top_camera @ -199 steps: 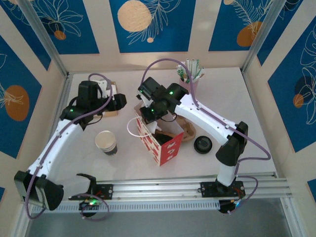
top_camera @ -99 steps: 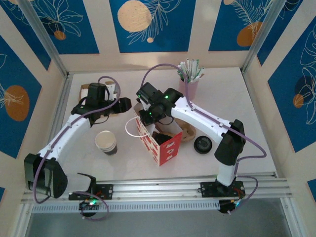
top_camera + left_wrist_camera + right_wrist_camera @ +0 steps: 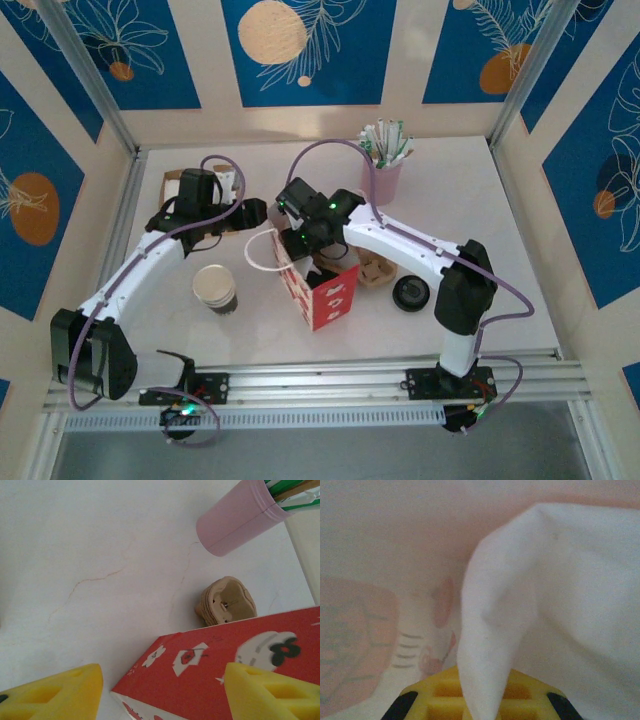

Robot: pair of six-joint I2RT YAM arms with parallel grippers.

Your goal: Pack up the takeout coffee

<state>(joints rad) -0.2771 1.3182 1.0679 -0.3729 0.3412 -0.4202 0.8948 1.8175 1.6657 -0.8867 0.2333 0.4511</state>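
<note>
The takeout coffee [image 3: 215, 288] stands on the table left of centre, a small dark-banded paper cup whose white inside shows from above. To its right stands the red-and-white bag [image 3: 325, 290]; its red side [image 3: 200, 675] shows in the left wrist view. My right gripper [image 3: 300, 238] is shut on a white napkin in the bag's mouth, and the napkin runs down between its yellow fingers [image 3: 445, 695]. My left gripper [image 3: 252, 213] hovers just behind and left of the bag, open, its yellow fingers [image 3: 50, 692] wide apart and holding nothing.
A flat black lid [image 3: 411, 292] lies right of the bag. A brown cardboard cup carrier [image 3: 376, 268] [image 3: 227, 600] sits just right of the bag. The pink cup of sticks [image 3: 385, 170] [image 3: 240, 517] stands at the back. Another cardboard piece [image 3: 178, 183] lies at the back left.
My right gripper has moved down, and the bag stands slightly further left. My left gripper moved down, then held still.
</note>
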